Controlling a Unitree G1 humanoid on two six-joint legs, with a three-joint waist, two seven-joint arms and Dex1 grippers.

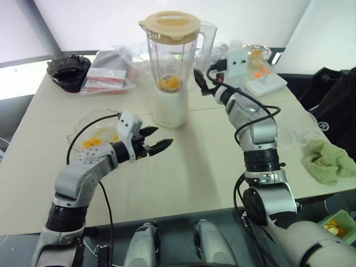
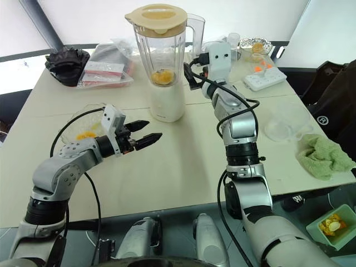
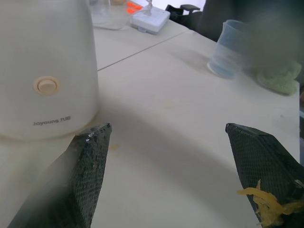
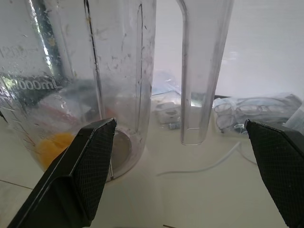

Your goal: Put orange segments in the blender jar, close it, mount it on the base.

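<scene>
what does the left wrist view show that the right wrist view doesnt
Left wrist view: the base with its round button, a clear cup, a green cloth, the power strip, and pulp stuck on one claw finger.
Right wrist view: the jar close up, its handle and the orange segments inside.
Both: the table and an open claw.

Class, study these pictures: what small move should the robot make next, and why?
Probably just draw the open right gripper clear. The blender jar already stands on the base, its lid on and orange segments inside, so the job looks finished; the left gripper hangs open and empty.
</scene>
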